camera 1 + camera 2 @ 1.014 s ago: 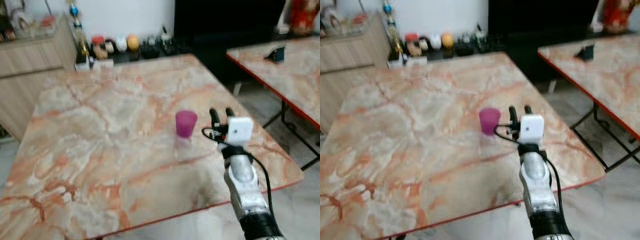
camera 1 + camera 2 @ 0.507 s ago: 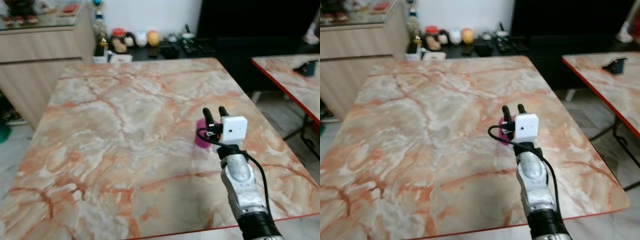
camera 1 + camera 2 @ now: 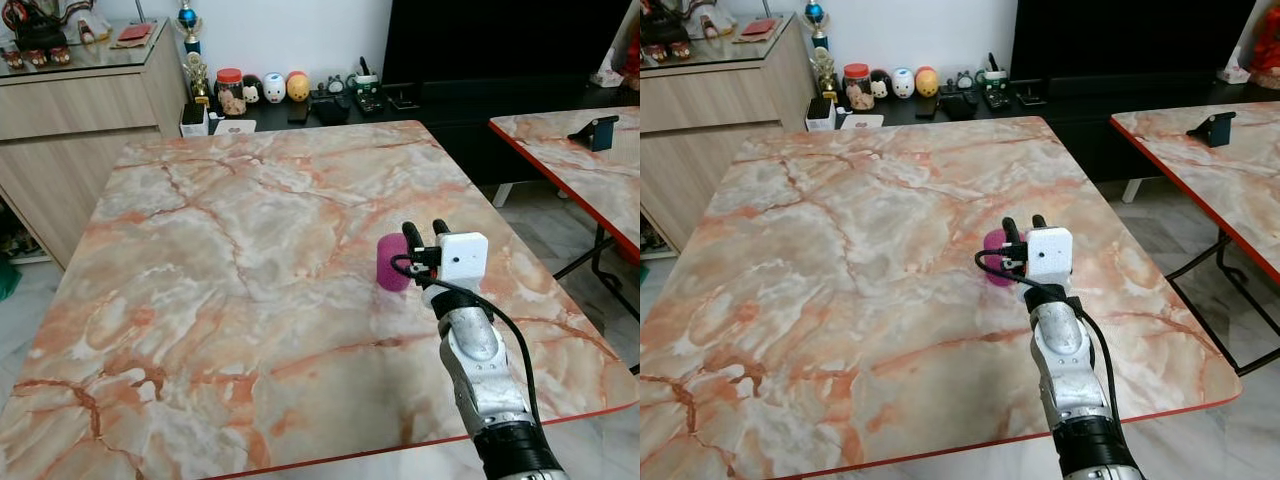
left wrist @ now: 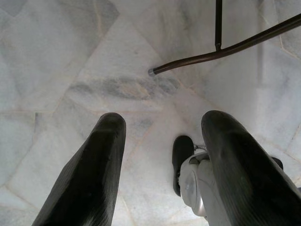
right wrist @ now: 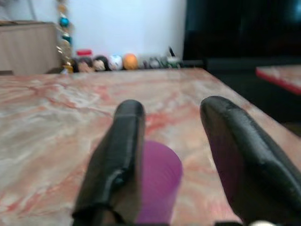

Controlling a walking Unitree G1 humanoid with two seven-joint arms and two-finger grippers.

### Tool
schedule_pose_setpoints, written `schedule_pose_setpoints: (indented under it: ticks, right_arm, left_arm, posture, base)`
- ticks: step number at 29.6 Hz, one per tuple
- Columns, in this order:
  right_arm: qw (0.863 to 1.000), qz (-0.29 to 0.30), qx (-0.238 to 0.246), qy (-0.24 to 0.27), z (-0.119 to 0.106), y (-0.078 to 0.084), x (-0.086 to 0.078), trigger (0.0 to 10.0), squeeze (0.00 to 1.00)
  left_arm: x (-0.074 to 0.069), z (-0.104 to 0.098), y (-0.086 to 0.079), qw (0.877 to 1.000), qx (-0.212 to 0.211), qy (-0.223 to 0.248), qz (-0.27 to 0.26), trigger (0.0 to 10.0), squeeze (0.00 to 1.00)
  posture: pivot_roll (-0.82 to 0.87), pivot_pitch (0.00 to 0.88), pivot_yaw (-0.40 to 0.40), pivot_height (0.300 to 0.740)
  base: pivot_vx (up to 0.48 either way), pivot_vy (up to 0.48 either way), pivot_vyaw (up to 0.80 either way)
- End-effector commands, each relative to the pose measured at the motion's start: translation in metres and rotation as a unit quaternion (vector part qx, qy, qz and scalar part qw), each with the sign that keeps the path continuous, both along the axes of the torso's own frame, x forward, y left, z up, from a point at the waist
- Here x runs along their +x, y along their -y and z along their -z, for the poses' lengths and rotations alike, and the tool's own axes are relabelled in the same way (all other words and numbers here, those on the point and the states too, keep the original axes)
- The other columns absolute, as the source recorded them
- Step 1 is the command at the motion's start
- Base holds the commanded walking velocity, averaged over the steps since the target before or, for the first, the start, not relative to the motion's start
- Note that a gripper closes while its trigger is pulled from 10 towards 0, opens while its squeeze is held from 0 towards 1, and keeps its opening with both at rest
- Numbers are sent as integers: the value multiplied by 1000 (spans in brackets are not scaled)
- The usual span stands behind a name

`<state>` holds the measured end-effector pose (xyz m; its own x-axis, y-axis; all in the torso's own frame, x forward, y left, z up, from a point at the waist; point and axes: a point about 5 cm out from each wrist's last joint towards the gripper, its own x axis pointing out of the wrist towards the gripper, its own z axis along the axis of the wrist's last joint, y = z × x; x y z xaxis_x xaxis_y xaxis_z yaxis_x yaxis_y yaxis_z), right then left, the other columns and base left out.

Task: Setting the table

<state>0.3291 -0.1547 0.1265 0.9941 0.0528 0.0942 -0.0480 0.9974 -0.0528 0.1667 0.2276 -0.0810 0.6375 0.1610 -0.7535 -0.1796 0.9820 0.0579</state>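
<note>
Purple plastic marks my target: a small cup (image 3: 392, 263) stands upright on the marble table (image 3: 220, 260), toward its right side, and in the left eye view my right gripper (image 3: 425, 235) hangs just beside it on its right, above the tabletop. At the far edge, a row of small figurines (image 3: 265, 88) sits on a low dark shelf.

From the right eye, the cup (image 3: 996, 258) is partly hidden behind my fingers and the white wrist camera (image 3: 1048, 252), so the gripper sits close in front of it.

My left wrist view looks down at pale floor tiles (image 4: 70, 56) and a metal table leg (image 4: 221, 47); that arm hangs idle, left gripper (image 4: 162, 160) spread wide with nothing in it.

My right wrist view shows two black fingers (image 5: 120, 155) parted and empty, the cup (image 5: 157, 181) low between them but nearer the one finger. I judge this the reach before the grasp. Next I must centre on the cup, ease forward, then close gently without tipping it.
</note>
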Motion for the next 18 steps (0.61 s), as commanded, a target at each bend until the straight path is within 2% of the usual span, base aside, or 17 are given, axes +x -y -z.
schedule_pose_setpoints:
  ticks: [1,3,6,12,17,18]
  right_arm:
    - [1000,-2,8,-20,-1,0,5,10000,1000]
    - [997,-29,0,-67,5,-5,8,10000,1000]
    - [996,-59,5,-71,3,-12,11,10000,1000]
    - [991,-104,-23,-79,-12,-20,20,10000,1000]
    - [989,-110,-48,-87,-21,-18,28,10000,1000]
    - [987,-111,-58,-97,-21,-16,29,10000,329]
  left_arm:
    - [-6,3,-1,1000,1,-13,-2,10000,0]
    - [-7,3,-1,1000,2,-14,-2,10000,0]
    - [-6,3,-1,1000,1,-14,-2,10000,0]
    - [-7,3,-3,1000,3,-13,-6,10000,0]
    - [-8,3,-5,1000,4,-15,-8,10000,0]
    - [-8,3,-6,1000,5,-15,-8,10000,0]
  posture:
    - [-111,0,-1,719]
    - [-117,0,0,719]
    - [-115,0,2,719]
    - [-113,0,2,719]
    - [-112,0,4,719]
    - [-110,0,4,719]
  base:
    - [0,0,0]
    - [0,0,0]
    - [0,0,0]
    - [0,0,0]
    - [0,0,0]
    - [0,0,0]
